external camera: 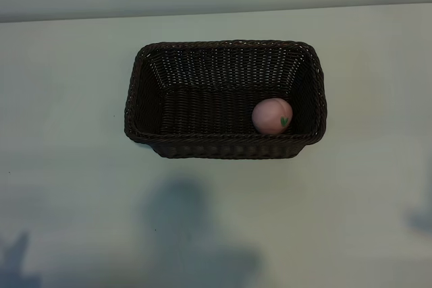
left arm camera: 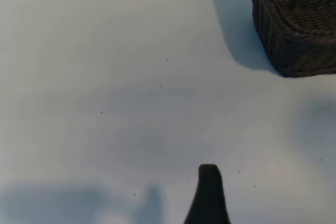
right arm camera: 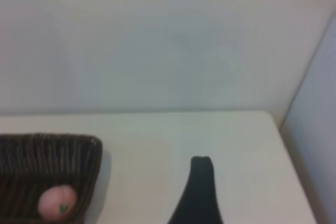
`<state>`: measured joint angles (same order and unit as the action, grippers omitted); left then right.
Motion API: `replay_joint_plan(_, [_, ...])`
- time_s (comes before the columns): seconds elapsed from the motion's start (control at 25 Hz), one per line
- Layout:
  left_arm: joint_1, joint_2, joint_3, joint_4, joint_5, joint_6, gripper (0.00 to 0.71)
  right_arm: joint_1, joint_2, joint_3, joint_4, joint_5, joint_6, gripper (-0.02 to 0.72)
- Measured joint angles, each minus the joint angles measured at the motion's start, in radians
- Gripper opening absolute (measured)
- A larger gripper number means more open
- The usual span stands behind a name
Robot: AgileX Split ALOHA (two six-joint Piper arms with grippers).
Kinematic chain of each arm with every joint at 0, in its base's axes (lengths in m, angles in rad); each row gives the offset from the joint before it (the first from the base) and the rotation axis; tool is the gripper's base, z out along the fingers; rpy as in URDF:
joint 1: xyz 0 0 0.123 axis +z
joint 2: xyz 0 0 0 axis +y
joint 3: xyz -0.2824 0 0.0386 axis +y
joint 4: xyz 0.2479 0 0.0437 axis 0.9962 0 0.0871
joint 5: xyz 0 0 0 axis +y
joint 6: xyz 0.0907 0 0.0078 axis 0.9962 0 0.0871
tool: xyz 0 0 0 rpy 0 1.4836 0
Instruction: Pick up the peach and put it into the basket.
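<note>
The peach, small, pink and marked with a green leaf, lies inside the basket against its right end. The basket is dark brown wicker and stands mid-table. Neither arm appears in the exterior view. In the left wrist view one black finger hovers over bare table, well away from the basket's corner. The right wrist view also shows a single black finger above the table, beside the basket's end with the peach inside. Both grippers stand open and hold nothing.
The pale table stretches around the basket on all sides. Its back edge meets a light wall. The right wrist view shows the table's far corner and a side panel. Arm shadows fall on the near part of the table.
</note>
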<state>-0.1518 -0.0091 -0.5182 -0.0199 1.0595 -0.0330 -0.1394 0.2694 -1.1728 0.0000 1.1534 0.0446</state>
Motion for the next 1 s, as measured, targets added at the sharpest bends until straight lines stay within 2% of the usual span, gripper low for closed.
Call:
replay_joint_plan(0.16, [0.000,0.000,0.000,0.000,0.000,0.000,0.588,0.028,-0.063,0.042,-0.058,-0.003,0.019,0.596])
replay_joint_plan(0.4, [0.000,0.000,0.000,0.000,0.000,0.000,0.588,0.060,-0.140,0.134,-0.068,-0.002,0.022,0.596])
replay_joint_plan(0.6, [0.000,0.000,0.000,0.000,0.000,0.000,0.588,0.061,-0.238,0.283,-0.069,0.000,0.022,0.595])
replay_joint_plan(0.8, [0.000,0.000,0.000,0.000,0.000,0.000,0.588,0.061,-0.278,0.402,-0.051,0.003,0.022,0.595])
replay_joint_plan(1.0, [0.000,0.000,0.000,-0.001,0.000,0.000,0.588,0.061,-0.278,0.492,0.012,0.000,-0.014,0.595])
